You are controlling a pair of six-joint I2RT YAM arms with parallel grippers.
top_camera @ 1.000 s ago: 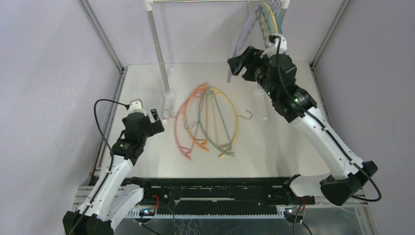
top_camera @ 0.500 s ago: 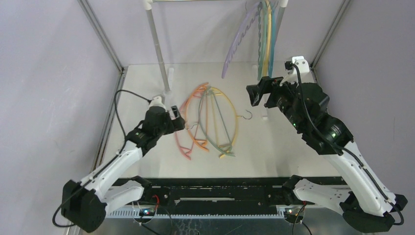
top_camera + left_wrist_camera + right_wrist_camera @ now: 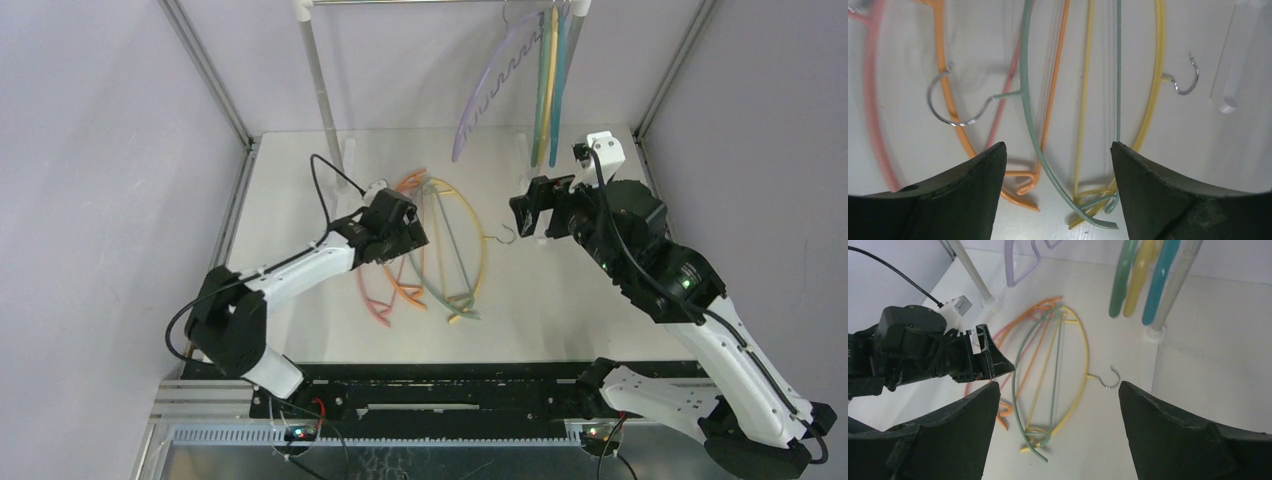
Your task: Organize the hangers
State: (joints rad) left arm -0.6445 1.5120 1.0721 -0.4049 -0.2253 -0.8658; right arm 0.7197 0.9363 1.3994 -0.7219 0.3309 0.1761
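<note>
Pink (image 3: pixel 368 296), orange (image 3: pixel 403 290), green (image 3: pixel 455 250) and yellow (image 3: pixel 483 250) hangers lie overlapped mid-table. Lilac (image 3: pixel 487 92), green (image 3: pixel 540 95), yellow (image 3: pixel 549 70) and teal (image 3: pixel 561 80) hangers hang on the rail at the back right. My left gripper (image 3: pixel 416 232) is open and empty, low over the pile. In the left wrist view (image 3: pixel 1058 148) its fingers straddle the green hanger (image 3: pixel 1024 95), with the orange (image 3: pixel 943 95) and yellow (image 3: pixel 1159 75) ones beside it. My right gripper (image 3: pixel 526 212) is open and empty, raised right of the pile; in the right wrist view (image 3: pixel 1059 387) it faces the pile.
The white-and-metal rail frame stands at the back, with a left post (image 3: pixel 321 95) and a right post foot (image 3: pixel 541 238) beside the yellow hanger's hook (image 3: pixel 508 235). Walls close in the table on the left, right and back.
My left arm swung right from the table's left side to above the pile. My right arm drew back from the hanging hangers and lowered toward the table's right middle.
</note>
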